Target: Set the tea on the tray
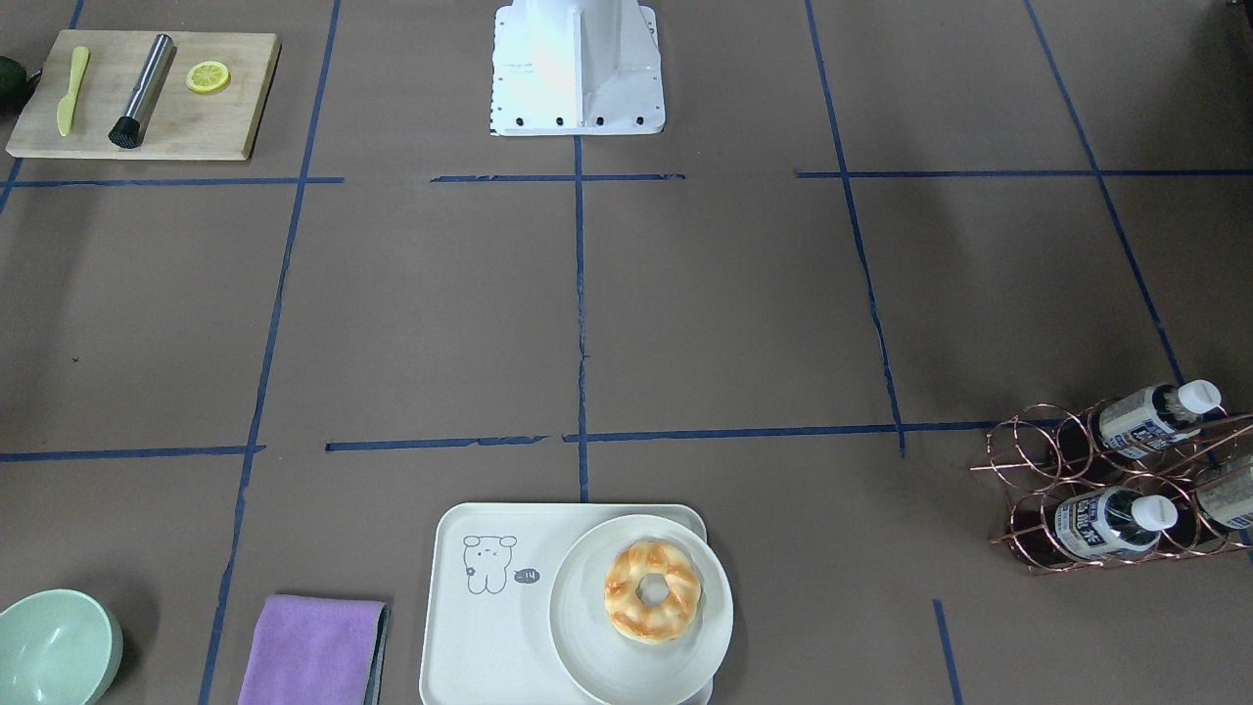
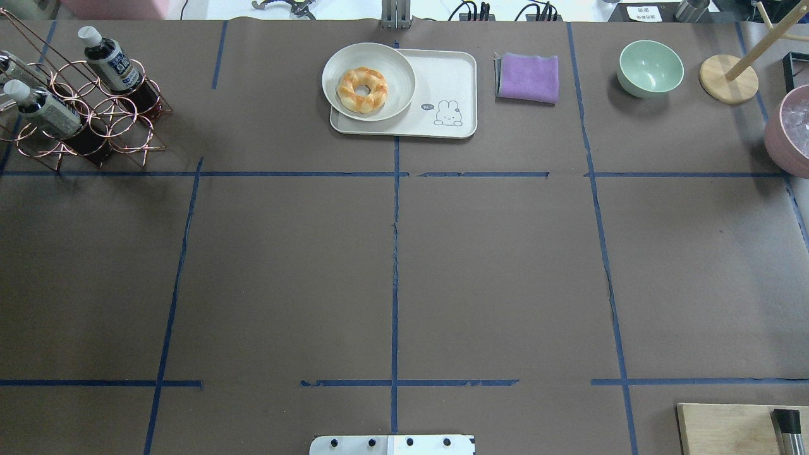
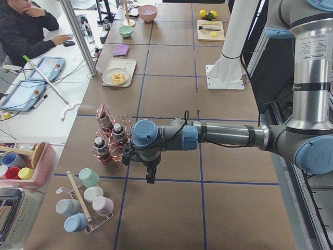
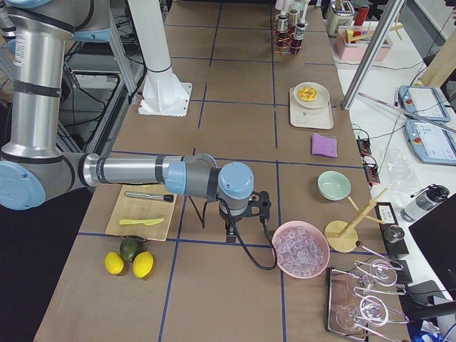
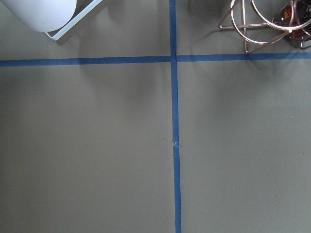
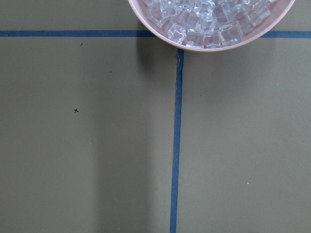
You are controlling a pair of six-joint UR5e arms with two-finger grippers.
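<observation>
Three tea bottles lie in a copper wire rack (image 1: 1038,470) at the table's left end; two are a far one (image 1: 1155,416) and a near one (image 1: 1111,524), and both also show in the overhead view (image 2: 110,60) (image 2: 44,110). The cream tray (image 1: 489,627) with the line drawing sits at the far middle edge (image 2: 452,82). A white plate (image 1: 578,627) with a doughnut (image 1: 651,592) covers half of it. My left gripper (image 3: 150,177) hangs just beside the rack, seen only from the side; it is open. My right gripper (image 4: 231,231) hangs by the ice bowl, open.
A purple cloth (image 1: 313,651) and a green bowl (image 1: 54,646) lie beside the tray. A pink bowl of ice (image 2: 790,129) and a wooden stand (image 2: 727,79) are at the right end. A cutting board (image 1: 147,93) with tools sits near the robot base (image 1: 578,69).
</observation>
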